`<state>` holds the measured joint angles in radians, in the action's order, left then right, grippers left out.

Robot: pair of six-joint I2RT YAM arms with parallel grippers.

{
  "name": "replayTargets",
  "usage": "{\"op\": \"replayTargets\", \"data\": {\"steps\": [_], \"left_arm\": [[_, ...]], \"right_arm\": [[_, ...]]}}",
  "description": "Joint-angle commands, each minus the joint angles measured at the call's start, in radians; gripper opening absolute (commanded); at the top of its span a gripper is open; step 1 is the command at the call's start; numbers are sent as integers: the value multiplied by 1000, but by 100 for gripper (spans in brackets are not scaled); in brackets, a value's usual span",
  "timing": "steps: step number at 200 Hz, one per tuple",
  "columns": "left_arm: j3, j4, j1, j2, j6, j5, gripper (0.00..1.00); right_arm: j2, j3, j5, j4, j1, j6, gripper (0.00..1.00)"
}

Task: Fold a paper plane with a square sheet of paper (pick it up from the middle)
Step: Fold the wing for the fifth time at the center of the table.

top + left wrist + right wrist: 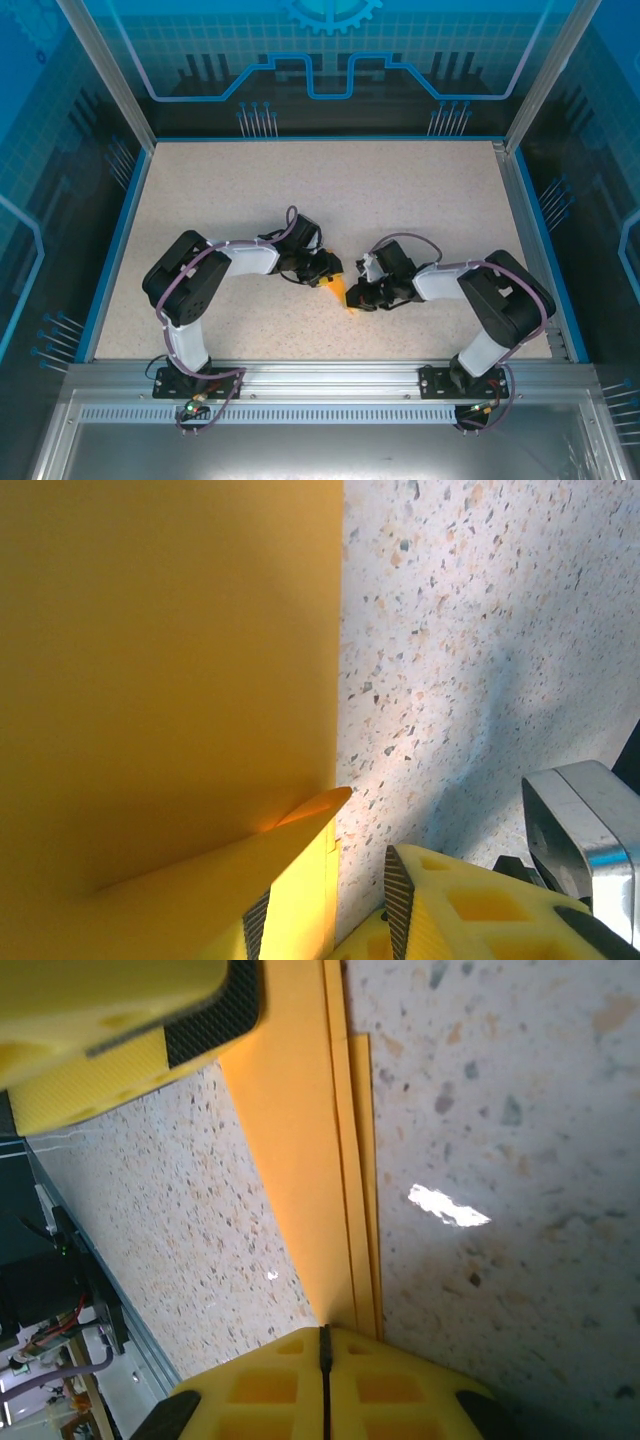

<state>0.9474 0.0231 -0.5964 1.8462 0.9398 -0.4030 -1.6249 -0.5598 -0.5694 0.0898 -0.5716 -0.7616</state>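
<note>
The right gripper (323, 1338) has its two yellow fingers pressed together, with only a thin dark seam between them. The folded edges of the orange paper (300, 1160) run straight into that seam, so it is pinching the paper at one end. From its fingertips the paper stretches away as a narrow strip of several stacked layers lying on the speckled table (500, 1110). At the strip's far end, a yellow finger (110, 1030) with a dark ribbed pad sits on the strip or just over it.

Seen from above, this gripper stands tip to tip with the left gripper (326, 272), and the paper shows as a small orange wedge between them.

The left gripper's jaws stand apart, and bare table shows between the pads in its wrist view. The paper lies ahead of it and off to one side as a broad orange face. A raised fold reaches back to one pad, but I cannot tell whether that pad touches it.
</note>
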Motion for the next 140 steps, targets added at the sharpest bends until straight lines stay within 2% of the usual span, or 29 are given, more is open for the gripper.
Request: {"op": "replayTargets", "data": {"steps": [1, 72, 140], "left_arm": [[-7, 63, 26, 36, -7, 53, 39], [-10, 67, 25, 32, -12, 52, 39], [-1, 71, 27, 32, -16, 42, 39]], "right_arm": [[1, 54, -23, -162, 4, 31, 7], [39, 101, -19, -188, 4, 46, 8], [185, 80, 8, -262, 6, 42, 10]]}}
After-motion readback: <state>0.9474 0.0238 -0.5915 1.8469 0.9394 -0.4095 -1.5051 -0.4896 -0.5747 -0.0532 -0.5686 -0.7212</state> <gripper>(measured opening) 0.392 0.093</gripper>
